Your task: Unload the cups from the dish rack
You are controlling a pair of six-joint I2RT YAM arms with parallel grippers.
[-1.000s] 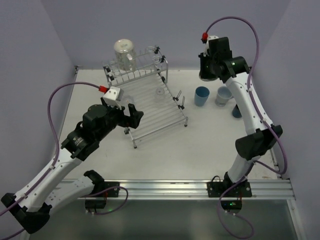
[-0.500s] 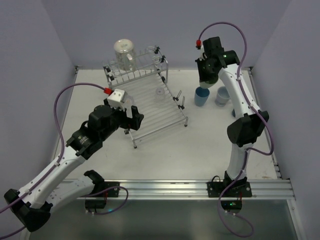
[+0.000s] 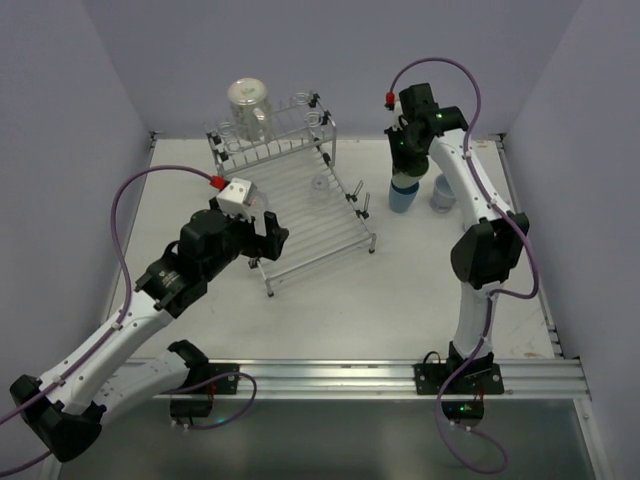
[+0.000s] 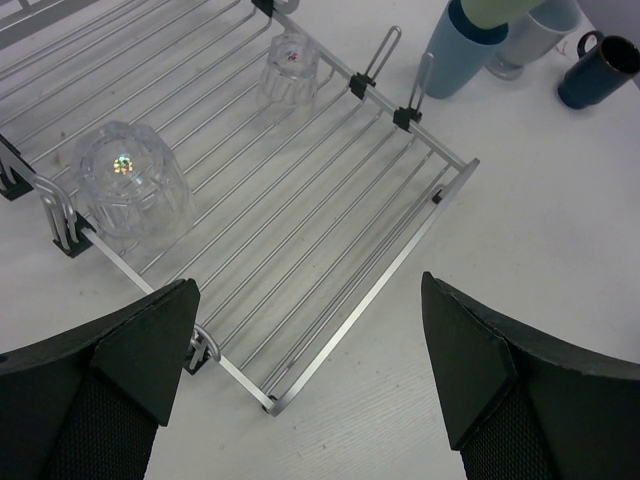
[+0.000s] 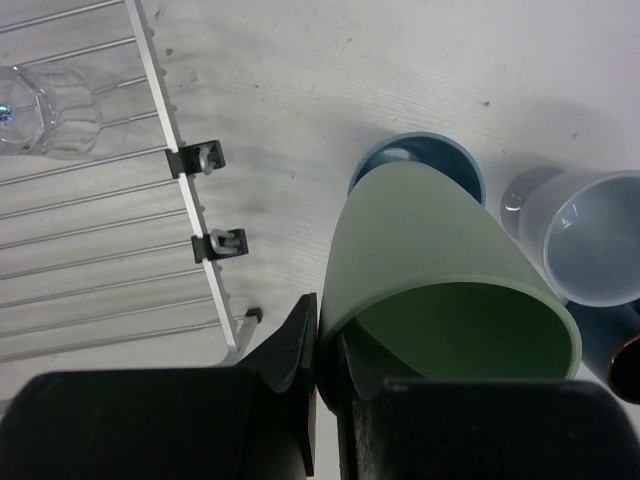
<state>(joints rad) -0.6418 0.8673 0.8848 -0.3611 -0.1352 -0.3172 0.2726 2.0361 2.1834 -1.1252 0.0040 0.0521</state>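
The pale green tumbler (image 5: pixel 440 240), pinched by the right gripper (image 5: pixel 320 345), has been moved over the light blue tumbler (image 4: pixel 450 65) for stacking. The left gripper (image 4: pixel 308 290) is held spread wide.

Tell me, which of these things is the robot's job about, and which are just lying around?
Job: dish rack; large clear glass and small clear glass on it; pale green tumbler pinched by the right gripper, over the light blue tumbler; pale grey mug; dark blue mug.
Just there: table; purple cables; metal rail by the arm bases.
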